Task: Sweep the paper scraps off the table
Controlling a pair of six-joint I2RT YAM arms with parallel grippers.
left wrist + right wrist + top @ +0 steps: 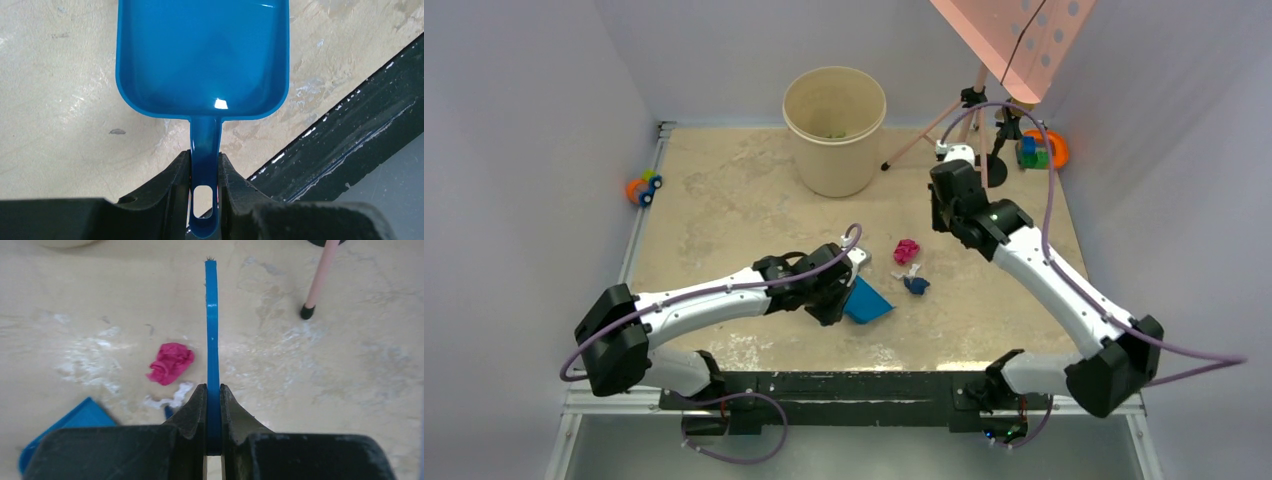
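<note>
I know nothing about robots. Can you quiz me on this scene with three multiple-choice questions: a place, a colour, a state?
1. Where does the bin stand?
A) by the arm bases
B) at the far side of the table
C) on the floor

2. What colour is the dustpan?
A) blue
B) red
C) green

3. How are the left jaws?
A) wide open
B) hidden
C) shut on the dustpan's handle

Answers:
1 B, the top view shows it at the far edge.
2 A, the top and left wrist views both show blue.
3 C, the handle sits clamped between them.
</note>
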